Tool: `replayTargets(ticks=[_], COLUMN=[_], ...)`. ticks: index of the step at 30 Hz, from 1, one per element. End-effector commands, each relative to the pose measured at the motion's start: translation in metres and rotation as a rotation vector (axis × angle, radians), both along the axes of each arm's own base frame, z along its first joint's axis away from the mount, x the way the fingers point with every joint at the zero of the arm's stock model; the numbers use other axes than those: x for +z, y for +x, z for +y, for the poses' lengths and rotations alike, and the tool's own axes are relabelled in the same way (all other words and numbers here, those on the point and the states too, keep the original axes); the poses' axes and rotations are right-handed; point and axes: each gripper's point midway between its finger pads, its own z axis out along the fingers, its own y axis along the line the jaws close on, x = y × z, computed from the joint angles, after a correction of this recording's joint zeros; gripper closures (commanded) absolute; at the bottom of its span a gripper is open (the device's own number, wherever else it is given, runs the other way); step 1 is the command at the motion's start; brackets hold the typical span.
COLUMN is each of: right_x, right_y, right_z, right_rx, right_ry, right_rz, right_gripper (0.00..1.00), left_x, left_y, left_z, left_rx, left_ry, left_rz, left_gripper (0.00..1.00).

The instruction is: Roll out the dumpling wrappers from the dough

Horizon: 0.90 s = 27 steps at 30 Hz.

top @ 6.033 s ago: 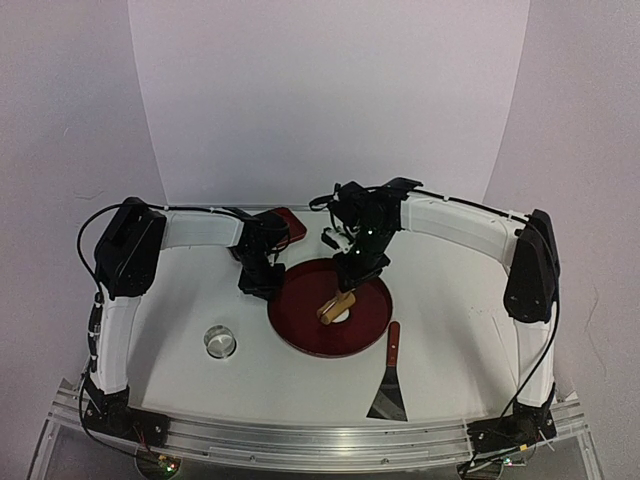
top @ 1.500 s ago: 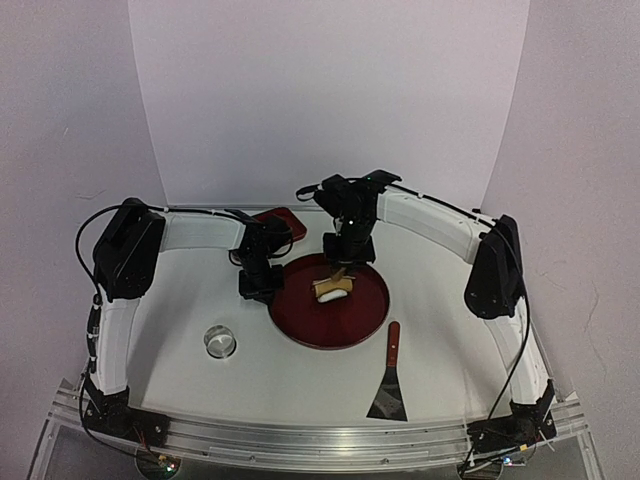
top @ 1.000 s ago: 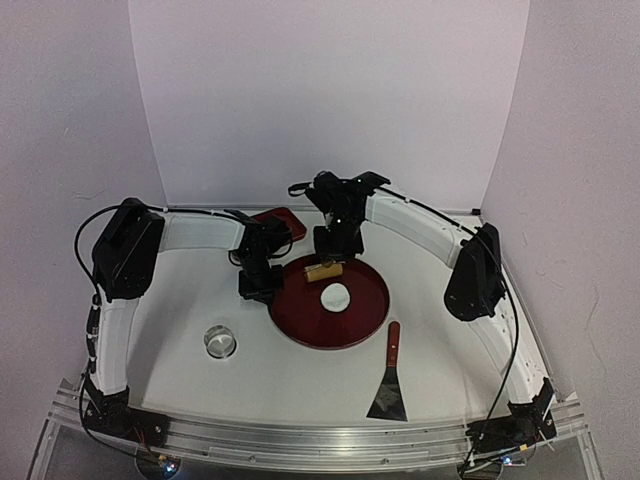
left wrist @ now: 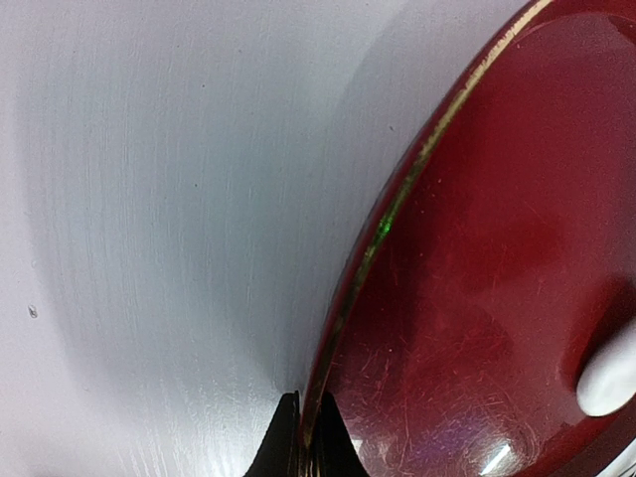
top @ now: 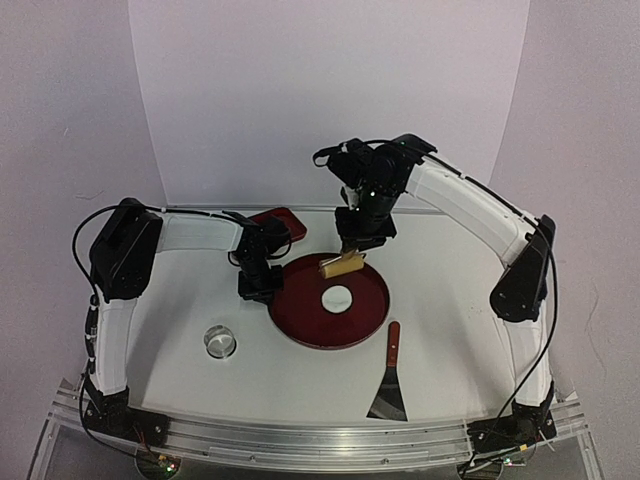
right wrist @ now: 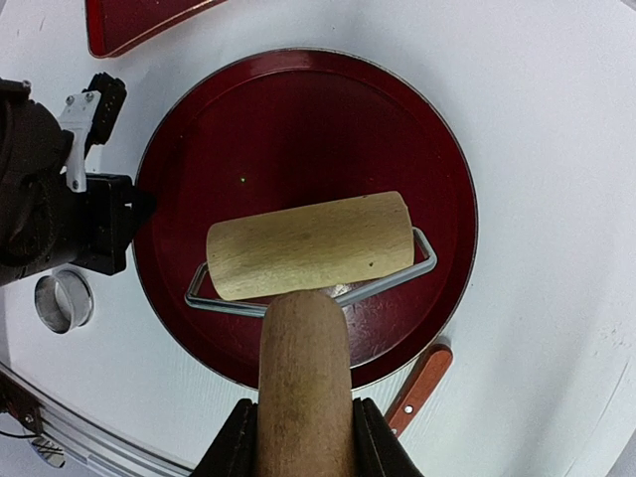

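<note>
Ring cutter lower left, spatula lower right, small red dish upper centre; none obstructs. The left gripper is pinched shut on the round tray at its left rim. The right gripper clamps the roller by its handle, over the tray's far rim. The flattened dough lies mid-tray, uncovered, with bare table right of the tray. A second ago the right arm's elbow sat lower and further left.

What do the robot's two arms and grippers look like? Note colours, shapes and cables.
The left arm and right arm match: white tubular links, bulky black joint housings, thin black cables looping alongside. The left gripper and right gripper are black, each with two short fingers.
</note>
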Motion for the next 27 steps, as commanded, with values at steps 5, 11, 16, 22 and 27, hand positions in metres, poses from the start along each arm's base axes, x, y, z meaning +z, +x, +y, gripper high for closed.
replayTargets(ticks=[5,11,16,22,27], right_x=[-0.031,-0.048,-0.061,-0.073,-0.08], right_y=[-0.021,-0.016,-0.018,-0.016,-0.015], right_z=[-0.003,0.003,0.012,0.016,0.017], right_rx=[0.047,0.065,0.087,0.104,0.118], right_ry=[-0.077,-0.098,-0.09,-0.098,-0.108], right_rz=[0.068,0.08,0.116,0.131,0.14], right_gripper=[1.0,1.0,1.0,1.0,1.0], left_x=[-0.047,-0.046,-0.047,-0.046,-0.046], left_y=[-0.03,-0.028,-0.028,-0.028,-0.029], left_z=[0.048,0.045,0.044,0.045,0.045], left_rx=[-0.025,-0.035,-0.038,-0.033,-0.035], left_ry=[0.229,0.218,0.218,0.218,0.22], left_rz=[0.111,0.106,0.109,0.105,0.104], left_gripper=[1.0,1.0,1.0,1.0,1.0])
